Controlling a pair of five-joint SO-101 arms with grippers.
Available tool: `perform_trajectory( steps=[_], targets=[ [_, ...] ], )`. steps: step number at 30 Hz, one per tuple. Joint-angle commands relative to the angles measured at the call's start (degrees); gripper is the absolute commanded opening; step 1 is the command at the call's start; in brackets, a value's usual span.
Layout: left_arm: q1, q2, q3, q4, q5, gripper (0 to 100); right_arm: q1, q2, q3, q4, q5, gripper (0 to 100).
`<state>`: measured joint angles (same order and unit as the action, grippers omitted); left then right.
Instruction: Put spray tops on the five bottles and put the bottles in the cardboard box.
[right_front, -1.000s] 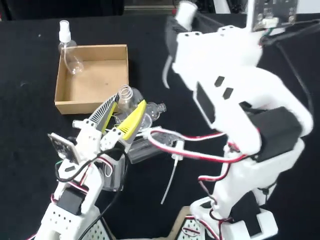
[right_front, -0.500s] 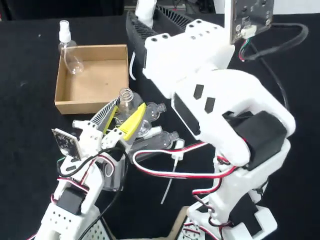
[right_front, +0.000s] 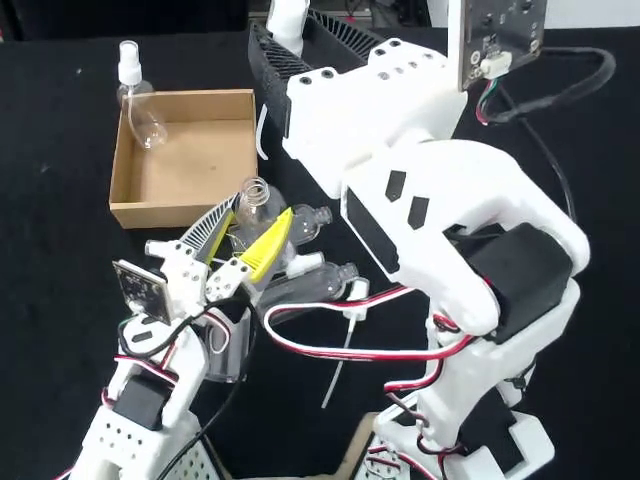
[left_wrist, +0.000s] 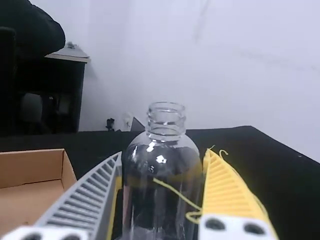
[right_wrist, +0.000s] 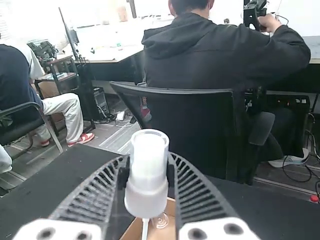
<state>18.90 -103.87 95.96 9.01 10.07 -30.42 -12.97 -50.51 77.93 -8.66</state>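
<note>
The left end effector (right_front: 258, 210) is closed on a clear bottle (right_front: 255, 195), its grey and yellow fingers (left_wrist: 227, 195) pressed to either side of the body. The bottle stands upright in the grip with its threaded neck open. It is held above the table (right_front: 60, 260), just beside the near right corner of the cardboard box (right_front: 185, 155).

The right end effector (right_front: 300, 40) is raised well above the far side of the table. Its black ribbed fingers (right_wrist: 192, 192) grip a white spray top (right_wrist: 147, 170), nozzle end up, with the thin dip tube hanging below.

A capped bottle (right_front: 140, 110) lies in the far left corner of the cardboard box, its spray head poking over the rim.

Two more uncapped bottles lie on their sides on the table beside the left end effector: one (right_front: 310, 220) next to the yellow finger, another (right_front: 325, 282) nearer the arms' bases. A loose spray top (right_front: 352, 302) rests just beside that second bottle, its long tube trailing toward the near edge.
</note>
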Motion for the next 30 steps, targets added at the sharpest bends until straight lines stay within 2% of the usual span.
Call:
perform_trajectory(
  steps=[1, 17, 24, 30],
  targets=[
    [-0.1, -0.7, 1.4, -0.2, -1.5, 19, -0.8, -1.5, 1.4, -0.7, 0.4, 1.2],
    [-0.7, -0.7, 1.4, -0.3, -1.5, 19, -0.8, -1.9, 4.9, -1.3, 0.0, 1.2],
    [-0.7, -0.7, 1.4, -0.3, -1.6, 19, -6.2, -1.6, 5.1, -1.0, 0.4, 1.2],
    [-0.7, -0.7, 1.4, 0.1, -1.8, 19, -6.1, -1.9, 4.8, -1.1, 0.4, 1.2]
  ],
)
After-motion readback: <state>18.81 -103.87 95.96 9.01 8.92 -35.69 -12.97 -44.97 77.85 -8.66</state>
